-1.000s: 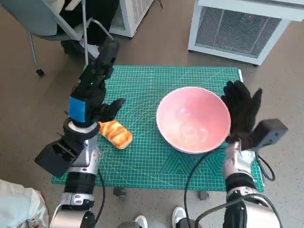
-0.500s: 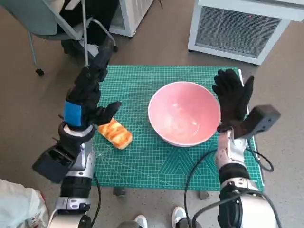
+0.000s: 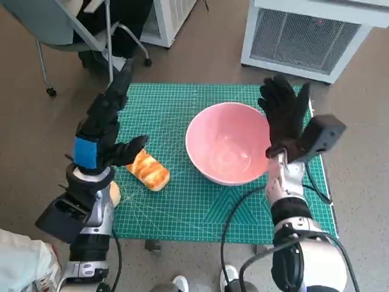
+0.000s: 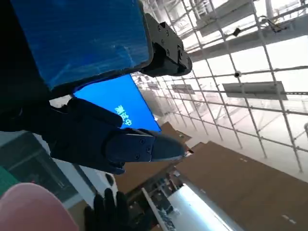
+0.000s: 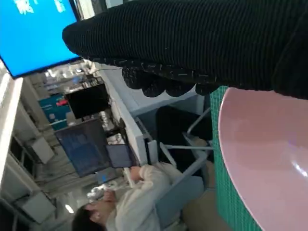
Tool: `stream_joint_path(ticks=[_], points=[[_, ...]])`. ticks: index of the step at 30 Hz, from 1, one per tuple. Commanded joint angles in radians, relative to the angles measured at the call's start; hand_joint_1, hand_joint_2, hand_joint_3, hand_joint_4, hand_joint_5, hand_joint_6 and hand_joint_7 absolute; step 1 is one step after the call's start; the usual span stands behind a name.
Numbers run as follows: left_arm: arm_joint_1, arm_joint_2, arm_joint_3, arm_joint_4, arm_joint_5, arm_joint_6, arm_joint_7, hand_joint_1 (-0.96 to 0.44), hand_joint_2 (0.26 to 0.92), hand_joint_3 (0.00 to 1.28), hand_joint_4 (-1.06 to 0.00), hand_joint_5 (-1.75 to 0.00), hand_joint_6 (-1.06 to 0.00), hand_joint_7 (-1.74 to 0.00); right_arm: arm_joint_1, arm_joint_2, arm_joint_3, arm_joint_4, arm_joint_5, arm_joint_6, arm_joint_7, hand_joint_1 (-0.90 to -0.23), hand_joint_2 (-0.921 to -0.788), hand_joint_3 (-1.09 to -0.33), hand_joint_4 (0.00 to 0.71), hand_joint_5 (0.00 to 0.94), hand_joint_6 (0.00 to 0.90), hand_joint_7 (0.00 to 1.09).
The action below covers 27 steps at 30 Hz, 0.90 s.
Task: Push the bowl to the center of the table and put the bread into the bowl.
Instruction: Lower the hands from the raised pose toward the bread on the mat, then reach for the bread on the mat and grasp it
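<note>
Head view shows the pink bowl [image 3: 228, 143] further toward the robot's left than it was a second ago: it has slid across the green mat [image 3: 182, 207] on the desk, away from the mat's right edge and closer to the middle. The right hand [image 3: 283, 115], in its black glove, has travelled with it and now stands flat against the bowl's right rim, fingers spread and straight, holding nothing. By my judgement the push is well along, with the bowl near centre or just right of it, so little sliding is left before the bread step.

The left hand [image 3: 104, 125] is raised above the mat's left part, fingers stretched out and apart, empty; it has drifted slightly left. The bread [image 3: 148, 170] lies on the mat just below that hand, well apart from the bowl, where it lay before. Its long axis runs diagonally, one end toward the left hand's thumb, the other toward the near edge and the bowl's side
</note>
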Motion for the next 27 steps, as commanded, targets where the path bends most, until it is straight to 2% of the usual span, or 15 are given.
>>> stream_joint_path(ticks=[1, 5, 10, 15, 20, 23, 27], points=[[0.023, 0.052, 0.014, 0.010, 0.059, -0.030, 0.014, -0.53, 0.921, 0.30, -0.27, -0.01, -0.39, 0.00, 0.003, -0.011, 0.012, 0.005, -0.021, -0.001, -0.008, -0.578, -0.921, -0.759, 0.209, 0.001, 0.127, 0.38], [0.030, 0.158, 0.017, 0.041, 0.159, -0.033, 0.002, -0.53, 0.921, 0.32, -0.26, -0.01, -0.38, 0.00, -0.001, -0.025, 0.025, -0.009, -0.029, -0.046, 0.016, -0.594, -0.921, -0.765, 0.208, 0.000, 0.131, 0.38], [0.024, 0.320, -0.012, 0.048, 0.253, 0.023, -0.066, -0.53, 0.921, 0.34, -0.27, -0.01, -0.40, -0.01, -0.012, -0.045, 0.027, -0.037, -0.016, -0.133, 0.112, -0.592, -0.921, -0.775, 0.208, 0.000, 0.141, 0.39], [0.005, 0.415, -0.063, 0.035, 0.235, 0.116, -0.182, -0.51, 0.921, 0.21, -0.29, -0.01, -0.43, -0.03, -0.016, -0.063, 0.039, -0.074, -0.007, -0.246, 0.229, -0.582, -0.921, -0.804, 0.211, 0.001, 0.040, 0.60], [-0.027, 0.471, -0.120, 0.011, 0.246, 0.236, -0.279, -0.46, 0.904, 0.07, -0.31, -0.01, -0.46, -0.04, -0.011, -0.074, 0.051, -0.135, 0.027, -0.369, 0.368, -0.582, -0.921, -0.814, 0.227, 0.008, 0.006, 0.66], [-0.054, 0.495, -0.165, 0.008, 0.307, 0.294, -0.305, -0.41, 0.861, 0.02, -0.32, -0.01, -0.48, -0.05, -0.002, -0.075, 0.063, -0.189, 0.053, -0.448, 0.451, -0.573, -0.921, -0.821, 0.235, 0.012, 0.001, 0.67], [-0.091, 0.506, -0.219, 0.029, 0.381, 0.337, -0.317, -0.35, 0.813, 0.01, -0.33, -0.01, -0.49, -0.05, 0.008, -0.074, 0.072, -0.239, 0.098, -0.496, 0.532, -0.561, -0.921, -0.837, 0.245, 0.017, 0.000, 0.68]])
